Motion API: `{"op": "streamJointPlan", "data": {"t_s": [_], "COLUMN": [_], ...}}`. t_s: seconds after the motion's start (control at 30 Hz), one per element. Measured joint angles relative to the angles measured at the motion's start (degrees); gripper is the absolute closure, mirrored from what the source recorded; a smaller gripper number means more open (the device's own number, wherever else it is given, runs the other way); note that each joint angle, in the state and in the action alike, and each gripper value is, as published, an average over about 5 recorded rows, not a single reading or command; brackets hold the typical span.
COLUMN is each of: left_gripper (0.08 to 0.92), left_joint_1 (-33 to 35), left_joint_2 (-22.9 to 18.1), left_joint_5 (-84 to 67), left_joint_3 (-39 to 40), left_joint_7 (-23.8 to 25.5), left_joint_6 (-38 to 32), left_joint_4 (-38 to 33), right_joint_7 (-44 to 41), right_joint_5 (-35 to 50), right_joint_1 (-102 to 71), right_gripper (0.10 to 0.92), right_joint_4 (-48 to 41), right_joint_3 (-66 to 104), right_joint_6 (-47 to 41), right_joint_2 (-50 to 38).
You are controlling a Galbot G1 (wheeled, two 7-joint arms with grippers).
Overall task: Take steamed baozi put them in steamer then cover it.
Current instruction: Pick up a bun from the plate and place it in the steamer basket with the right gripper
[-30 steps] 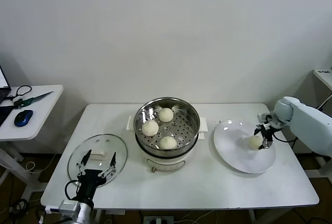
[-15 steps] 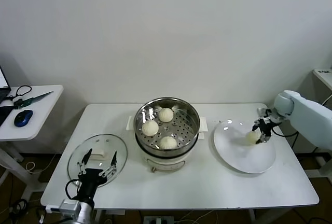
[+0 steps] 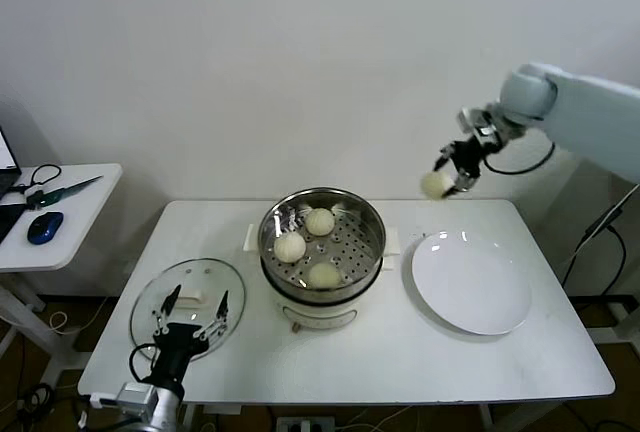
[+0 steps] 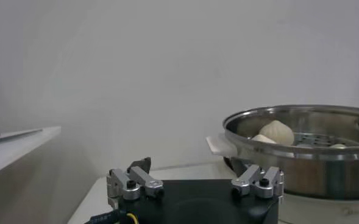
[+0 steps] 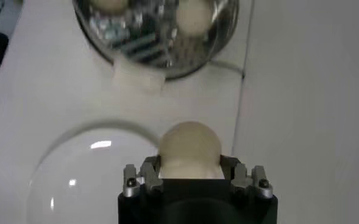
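One small round white dough bun (image 3: pixel 436 184) sits pinched in the right gripper (image 3: pixel 452 178), high over the table's (image 3: pixel 400 362) far edge, between the round shiny steel steamer (image 3: pixel 322 237) and the flat white plate (image 3: pixel 470 282). It looks soft and light, so a gentle hold across its sides suits; being a dome, it has no long axis. The left gripper (image 3: pixel 188 319) hangs spread above the clear glass lid (image 3: pixel 188 297) near the left front corner.

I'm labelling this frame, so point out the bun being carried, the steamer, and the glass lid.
carried baozi (image 3: pixel 435 184), head view, its rounded side beside the right gripper (image 3: pixel 462 164).
steamer (image 3: pixel 371 218), head view, right inner wall.
cover (image 3: pixel 190 301), head view, its white centre handle.
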Motion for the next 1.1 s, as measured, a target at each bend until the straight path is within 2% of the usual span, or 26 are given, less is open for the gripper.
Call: {"op": "streamJointPlan", "data": {"t_s": [0.37,1.1], "left_gripper": [0.177,0.177], "left_joint_1": [0.18,-0.36], "left_joint_2": [-0.33,-0.17], "left_joint_5": [0.00,-0.55], "left_joint_3": [-0.10,-0.16], "left_joint_7": [-0.21,-0.26], "left_joint_6": [0.07,-0.11], "left_joint_4": [0.44,1.48], "right_joint_7": [6.96,13.90], "right_joint_5": [4.12,-2.48], "right_joint_1": [-1.13,-13.20], "right_gripper": [0.372,0.372], "right_joint_4": [6.39,6.10], "right_joint_3": [-1.26,-0.21], "right_joint_6": [-6.67,-11.10], "right_joint_2": [7.78,11.66]}}
